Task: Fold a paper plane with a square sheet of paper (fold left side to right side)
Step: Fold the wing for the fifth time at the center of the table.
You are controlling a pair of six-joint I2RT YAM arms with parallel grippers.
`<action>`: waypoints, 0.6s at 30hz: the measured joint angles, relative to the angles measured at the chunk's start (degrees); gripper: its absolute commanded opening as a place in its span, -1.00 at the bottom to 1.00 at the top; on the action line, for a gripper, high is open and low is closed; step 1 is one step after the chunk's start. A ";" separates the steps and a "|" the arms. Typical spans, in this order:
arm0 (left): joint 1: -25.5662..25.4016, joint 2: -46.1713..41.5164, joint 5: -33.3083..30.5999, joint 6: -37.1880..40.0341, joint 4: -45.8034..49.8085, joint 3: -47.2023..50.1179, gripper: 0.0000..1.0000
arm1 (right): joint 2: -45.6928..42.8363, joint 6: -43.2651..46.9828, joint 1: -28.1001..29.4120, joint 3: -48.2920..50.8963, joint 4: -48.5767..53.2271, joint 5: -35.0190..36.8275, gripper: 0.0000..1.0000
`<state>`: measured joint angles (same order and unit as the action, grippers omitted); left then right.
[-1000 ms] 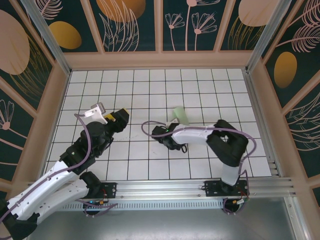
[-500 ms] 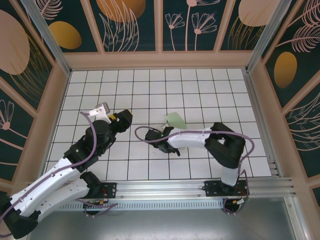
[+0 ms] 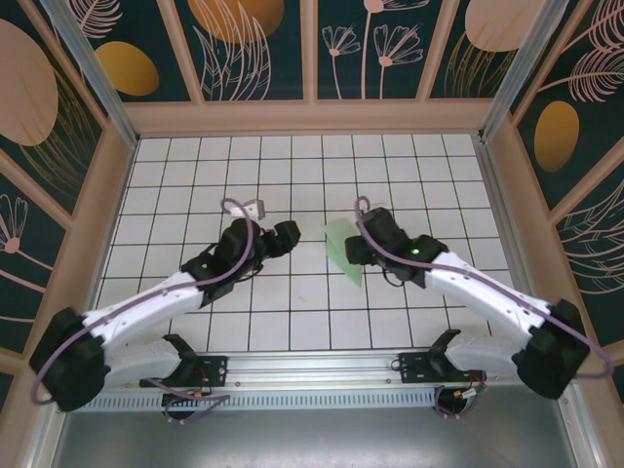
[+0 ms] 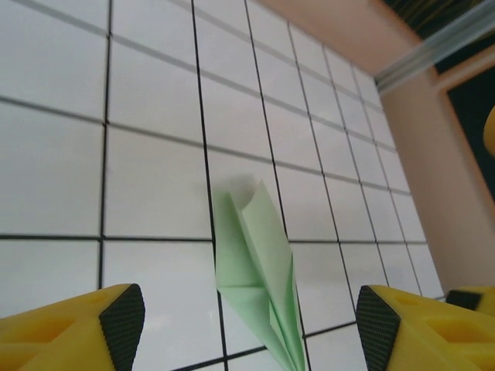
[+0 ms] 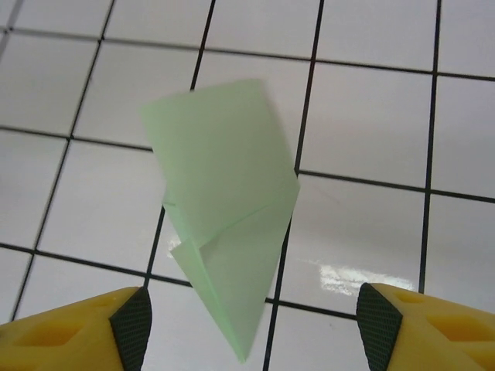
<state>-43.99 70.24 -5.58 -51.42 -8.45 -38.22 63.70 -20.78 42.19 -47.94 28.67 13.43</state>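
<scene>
Left gripper point(image 3: 286, 237) and right gripper point(image 3: 353, 250) move, partly open, on each side of the pointy pale-green paper plane point(image 5: 224, 209), probably ready to fold it.

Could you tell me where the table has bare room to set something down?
Free: the tile rows along the back wall, and the far-right tiles beside the right wall. Crowded: the middle, where the left gripper and right gripper flank the paper plane.

The paper plane point(image 3: 341, 250) lies on the table point(image 3: 292, 166) between the left end effector point(image 3: 291, 234) and the right end effector point(image 3: 355, 250).
</scene>
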 measured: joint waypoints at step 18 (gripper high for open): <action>-0.83 33.66 14.19 -6.84 -14.25 -14.80 0.35 | -13.51 2.27 -23.74 13.20 -13.16 -30.73 0.98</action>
<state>-44.82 103.90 8.60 -58.26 -22.70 -53.01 50.19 -18.50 18.46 -34.74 15.51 -17.30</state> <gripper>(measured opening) 0.681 0.987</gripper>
